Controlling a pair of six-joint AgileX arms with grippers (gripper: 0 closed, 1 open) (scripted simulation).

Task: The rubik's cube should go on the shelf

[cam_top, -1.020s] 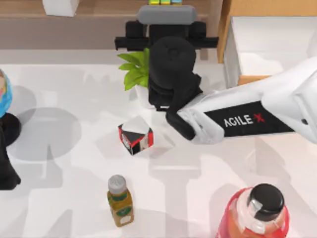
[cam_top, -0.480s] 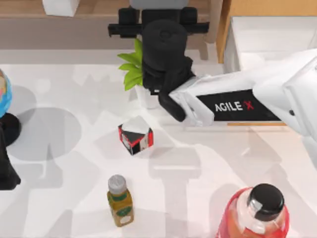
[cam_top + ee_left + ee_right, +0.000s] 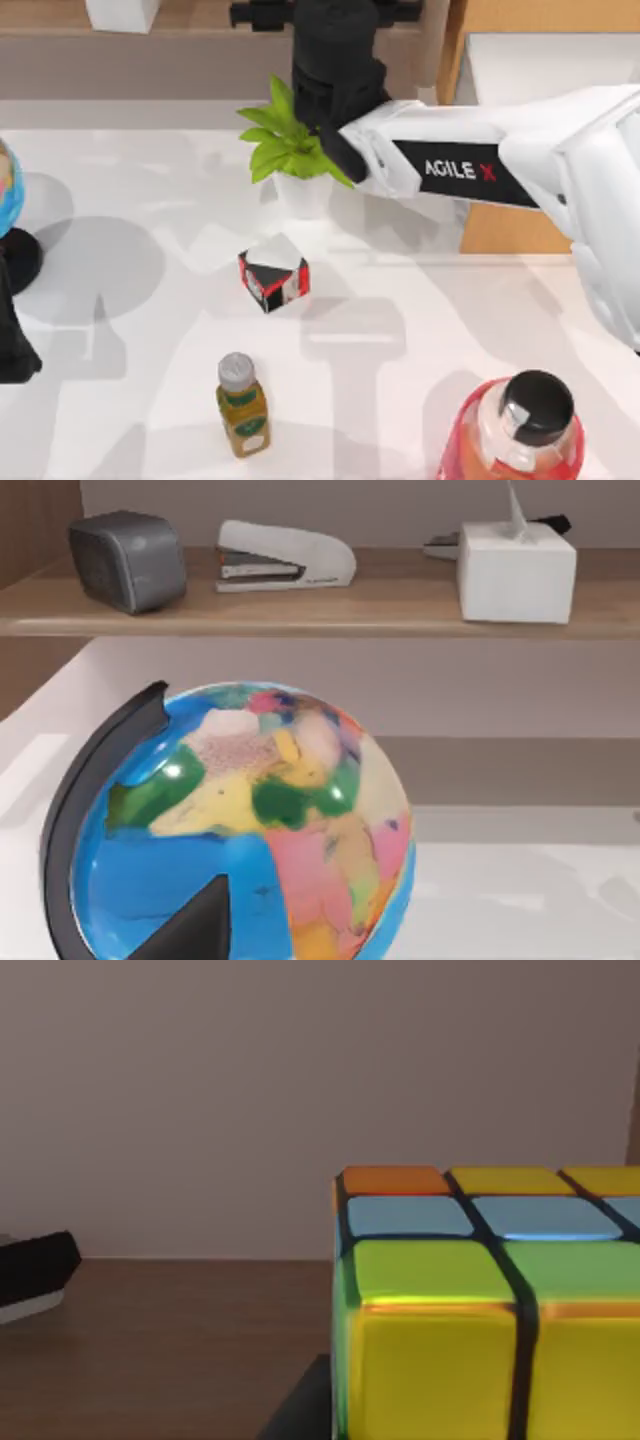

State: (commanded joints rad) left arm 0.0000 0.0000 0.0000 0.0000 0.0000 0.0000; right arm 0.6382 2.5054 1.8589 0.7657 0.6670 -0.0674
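Note:
The rubik's cube (image 3: pixel 480 1310), with yellow, green, blue and orange squares, looms close in the right wrist view, just over the brown wood of the shelf (image 3: pixel 170 1350). A dark finger (image 3: pixel 300 1410) shows at its lower side. From above, my right arm reaches across the plant to the shelf (image 3: pixel 200 15), and my right gripper (image 3: pixel 335 12) is at the picture's upper edge, shut on the cube. My left arm (image 3: pixel 12 330) stays parked at the table's left edge.
A potted plant (image 3: pixel 290 150) stands under the right arm. A black, red and white box (image 3: pixel 273 277), a small bottle (image 3: pixel 242 405), a red bottle (image 3: pixel 520 430) and a globe (image 3: pixel 240 820) are on the table. A stapler (image 3: pixel 285 558) and tissue box (image 3: pixel 517 570) occupy the shelf.
My right arm has moved away from the table's middle toward the shelf, carrying the cube past the top view's upper edge. The plant is now uncovered.

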